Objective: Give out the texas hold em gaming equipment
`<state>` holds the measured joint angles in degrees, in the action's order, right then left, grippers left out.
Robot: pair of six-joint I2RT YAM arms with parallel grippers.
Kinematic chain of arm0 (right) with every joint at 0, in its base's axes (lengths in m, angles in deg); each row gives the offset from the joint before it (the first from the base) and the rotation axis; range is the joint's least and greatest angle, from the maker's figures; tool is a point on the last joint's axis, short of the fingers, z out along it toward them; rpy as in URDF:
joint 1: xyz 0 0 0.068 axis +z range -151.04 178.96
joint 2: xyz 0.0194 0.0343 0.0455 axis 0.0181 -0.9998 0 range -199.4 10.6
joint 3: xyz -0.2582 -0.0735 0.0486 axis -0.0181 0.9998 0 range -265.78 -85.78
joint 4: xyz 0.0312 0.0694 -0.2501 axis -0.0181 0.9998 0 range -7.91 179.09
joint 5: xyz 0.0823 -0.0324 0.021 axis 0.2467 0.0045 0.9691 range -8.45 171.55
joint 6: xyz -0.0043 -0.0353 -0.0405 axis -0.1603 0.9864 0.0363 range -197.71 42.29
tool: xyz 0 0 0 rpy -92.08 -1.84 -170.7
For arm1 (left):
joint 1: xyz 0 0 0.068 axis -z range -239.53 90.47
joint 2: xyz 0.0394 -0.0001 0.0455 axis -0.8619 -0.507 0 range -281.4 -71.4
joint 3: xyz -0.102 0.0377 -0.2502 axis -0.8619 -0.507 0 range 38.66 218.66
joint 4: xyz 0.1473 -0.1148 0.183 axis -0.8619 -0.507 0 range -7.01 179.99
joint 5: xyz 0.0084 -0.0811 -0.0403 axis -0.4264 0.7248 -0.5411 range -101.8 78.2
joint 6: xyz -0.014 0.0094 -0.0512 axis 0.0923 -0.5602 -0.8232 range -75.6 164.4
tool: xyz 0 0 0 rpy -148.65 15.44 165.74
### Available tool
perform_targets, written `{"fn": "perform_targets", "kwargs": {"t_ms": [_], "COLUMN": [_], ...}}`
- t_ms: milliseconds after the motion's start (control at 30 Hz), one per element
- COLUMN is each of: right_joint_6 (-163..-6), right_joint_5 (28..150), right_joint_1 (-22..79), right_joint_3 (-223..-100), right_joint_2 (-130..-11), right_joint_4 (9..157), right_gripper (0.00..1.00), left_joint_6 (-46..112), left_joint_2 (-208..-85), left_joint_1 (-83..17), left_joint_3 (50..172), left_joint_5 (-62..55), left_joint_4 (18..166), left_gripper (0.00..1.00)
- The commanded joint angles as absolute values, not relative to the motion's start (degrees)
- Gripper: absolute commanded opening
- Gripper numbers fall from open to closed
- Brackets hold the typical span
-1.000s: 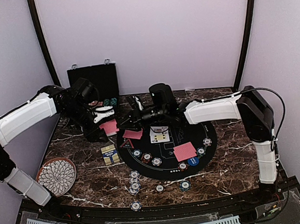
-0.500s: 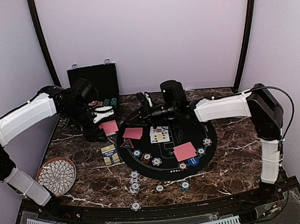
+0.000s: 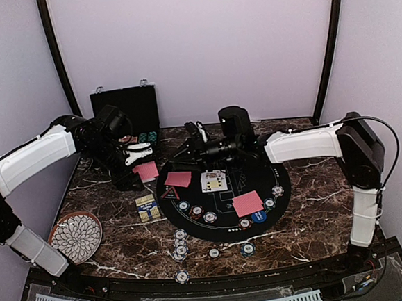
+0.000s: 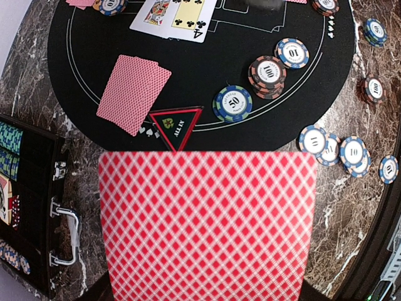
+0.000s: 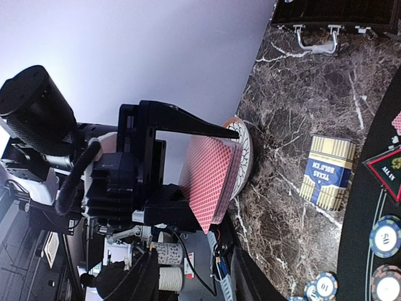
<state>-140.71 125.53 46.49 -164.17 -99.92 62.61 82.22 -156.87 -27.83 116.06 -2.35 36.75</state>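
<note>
My left gripper [image 3: 138, 166] is shut on a deck of red-backed playing cards [image 4: 207, 226], held above the table left of the round black mat [image 3: 223, 164]. On the mat lie red-backed cards [image 3: 178, 179] at the left, more red-backed cards [image 3: 247, 203] at the right, face-up cards [image 3: 214, 181] in the middle, a red-edged triangle marker [image 4: 177, 124], and striped poker chips [image 4: 233, 102]. Several more chips [image 3: 181, 250] lie off the mat at the front. My right gripper [image 3: 194, 138] hovers open over the mat's far left, with nothing between its fingers.
A black hinged case [image 3: 125, 111] stands open at the back left, with chips inside. A blue and yellow card box [image 3: 146, 207] lies left of the mat. A flower-patterned plate [image 3: 75, 237] sits at the front left.
My right gripper has pulled back and to the right, away from the red-backed cards on the mat's left, and its jaws have opened. The left arm and its deck have not moved.
</note>
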Motion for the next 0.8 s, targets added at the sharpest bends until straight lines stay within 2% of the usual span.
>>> {"fn": "perform_targets", "kwargs": {"t_ms": [0, 467, 767], "right_joint_6": [-141.9, -145.7, -147.2], "right_joint_5": [126.9, 128.2, 128.9], "right_joint_1": [49.0, 50.8, 50.9], "right_joint_3": [-167.6, -172.9, -174.3], "right_joint_2": [-103.9, -109.5, -111.0], "right_joint_4": [59.5, 56.0, 54.9], "right_gripper": [0.40, 0.32, 0.23], "left_joint_6": [82.3, 82.3, 82.3], "left_joint_2": [-155.1, -155.0, -154.9], "left_joint_1": [-28.0, -28.0, -28.0], "left_joint_3": [116.7, 117.1, 117.1], "left_joint_5": [-1.4, -1.1, -1.2], "left_joint_4": [37.1, 37.0, 37.0], "left_gripper": [0.00, 0.00, 0.00]}}
